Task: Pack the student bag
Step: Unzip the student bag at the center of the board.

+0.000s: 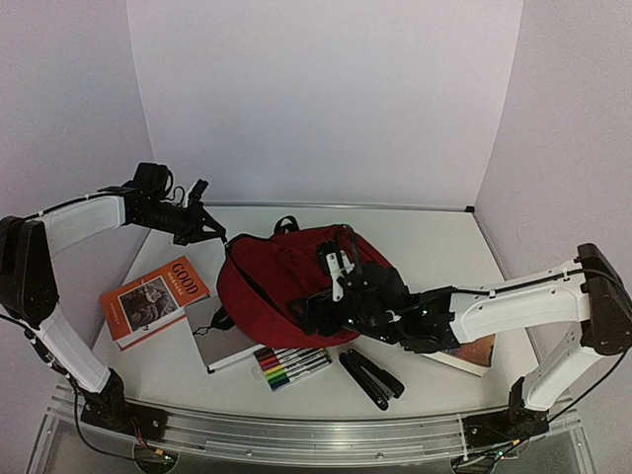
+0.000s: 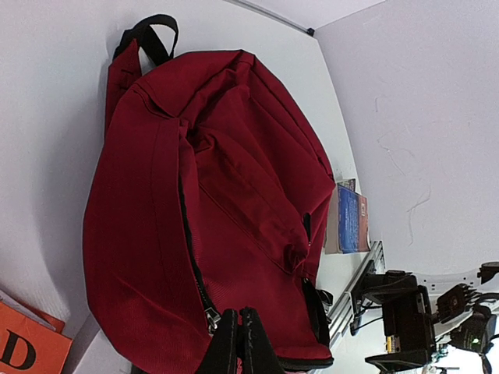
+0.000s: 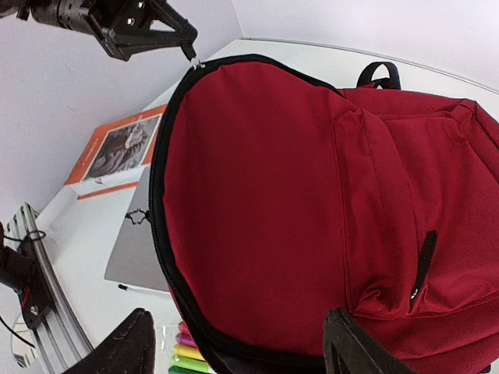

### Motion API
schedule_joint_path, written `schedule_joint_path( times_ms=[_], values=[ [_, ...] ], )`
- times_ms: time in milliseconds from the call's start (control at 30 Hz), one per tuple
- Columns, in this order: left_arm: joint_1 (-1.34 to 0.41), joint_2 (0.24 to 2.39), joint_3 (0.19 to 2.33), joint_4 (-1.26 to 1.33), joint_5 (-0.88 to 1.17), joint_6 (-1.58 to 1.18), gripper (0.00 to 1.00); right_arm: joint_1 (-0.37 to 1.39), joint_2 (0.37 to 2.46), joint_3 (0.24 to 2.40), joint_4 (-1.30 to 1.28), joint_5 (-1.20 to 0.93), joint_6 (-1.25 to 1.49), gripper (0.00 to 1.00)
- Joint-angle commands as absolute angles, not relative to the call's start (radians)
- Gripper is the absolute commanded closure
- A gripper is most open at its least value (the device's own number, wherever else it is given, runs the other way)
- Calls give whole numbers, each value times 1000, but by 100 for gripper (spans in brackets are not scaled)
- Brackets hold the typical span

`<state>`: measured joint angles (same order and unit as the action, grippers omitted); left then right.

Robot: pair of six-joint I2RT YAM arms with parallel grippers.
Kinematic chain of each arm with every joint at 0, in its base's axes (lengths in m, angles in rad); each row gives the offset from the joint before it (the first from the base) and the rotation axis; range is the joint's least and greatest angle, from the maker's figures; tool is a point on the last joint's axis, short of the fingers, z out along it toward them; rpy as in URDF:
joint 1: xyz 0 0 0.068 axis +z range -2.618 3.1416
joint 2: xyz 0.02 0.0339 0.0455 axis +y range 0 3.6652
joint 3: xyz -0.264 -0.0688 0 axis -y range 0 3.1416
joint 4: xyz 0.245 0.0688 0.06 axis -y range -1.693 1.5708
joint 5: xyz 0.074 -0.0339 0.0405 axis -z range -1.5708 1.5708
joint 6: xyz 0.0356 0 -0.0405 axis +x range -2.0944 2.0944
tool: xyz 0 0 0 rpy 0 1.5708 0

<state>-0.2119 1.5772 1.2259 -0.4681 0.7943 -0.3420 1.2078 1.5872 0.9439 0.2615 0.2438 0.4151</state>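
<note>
The dark red student bag [image 1: 281, 276] lies flat in the middle of the table, front pocket facing up. It also fills the left wrist view [image 2: 218, 202] and the right wrist view [image 3: 312, 202]. My left gripper [image 1: 213, 233] is at the bag's far left edge, shut on the metal zipper pull [image 3: 192, 62] of the black main zipper. The slider [image 2: 210, 318] sits right beside its fingertips [image 2: 238, 335]. My right gripper [image 3: 238, 347] is open wide and empty. It hovers over the bag's near edge [image 1: 321, 301], with one finger over the red fabric.
An orange book [image 1: 153, 296] lies left of the bag, with a grey notebook [image 1: 222, 341] next to it. A pack of coloured markers [image 1: 291, 365] and a black folded tool [image 1: 370, 377] lie in front. Another book [image 1: 469, 354] lies under my right arm.
</note>
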Motion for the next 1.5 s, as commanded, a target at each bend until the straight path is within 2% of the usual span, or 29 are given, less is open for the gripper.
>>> schedule_joint_path(
  times_ms=[0,100,300,667,867,933,967,1033,1133,1233,1467],
  values=[
    [-205,1516,1228,-425,846,-290,100,1213,1628,1098,171,279,421,8],
    [-205,1515,1228,-429,845,-290,100,1213,1706,1208,104,288,386,3],
    [-205,1507,1214,-422,854,-294,100,1213,1874,1400,74,233,332,4],
    [-205,1491,1206,-423,848,-292,100,1179,2106,1664,19,287,212,16],
    [-205,1507,1207,-423,851,-297,100,1177,2209,1798,0,344,139,27],
    [-205,1510,1209,-424,853,-298,100,1177,2232,1826,-25,372,118,32],
    [-205,1511,1210,-427,854,-296,100,1176,2240,1841,-26,392,106,38],
    [-205,1511,1212,-430,852,-291,100,1175,2256,1867,-26,411,87,53],
    [-205,1513,1215,-435,843,-286,100,1175,2260,1899,-26,394,72,80],
    [-205,1519,1219,-447,822,-285,100,1177,2226,1881,-6,371,50,98],
    [-204,1524,1246,-509,693,-269,100,1197,2051,1671,105,305,-55,100]
  ],
)
